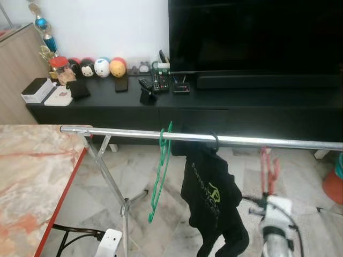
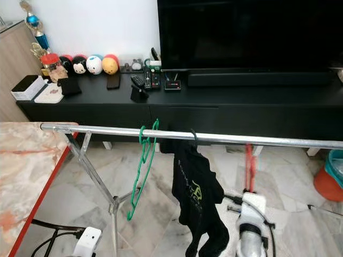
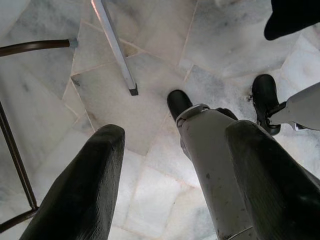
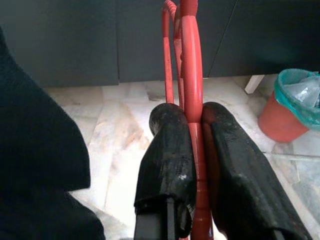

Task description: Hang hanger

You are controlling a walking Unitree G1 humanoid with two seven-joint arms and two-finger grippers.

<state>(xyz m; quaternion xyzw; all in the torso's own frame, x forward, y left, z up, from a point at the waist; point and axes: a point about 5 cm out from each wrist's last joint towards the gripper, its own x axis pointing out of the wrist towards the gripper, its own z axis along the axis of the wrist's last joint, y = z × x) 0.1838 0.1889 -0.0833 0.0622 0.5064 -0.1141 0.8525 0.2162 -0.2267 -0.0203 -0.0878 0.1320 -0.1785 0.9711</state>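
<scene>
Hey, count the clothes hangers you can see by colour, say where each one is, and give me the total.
Green hanger: 1, hooked on the metal rail, empty.
Black hanger: 1, hooked on the rail, carrying the black shirt; just its hook shows.
Red hanger: 1, below the rail, clamped in the right tool.
Total: 3 hangers.

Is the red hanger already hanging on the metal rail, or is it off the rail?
Off the rail. The right gripper is shut on the red hanger, holding it below the metal rail.
</scene>
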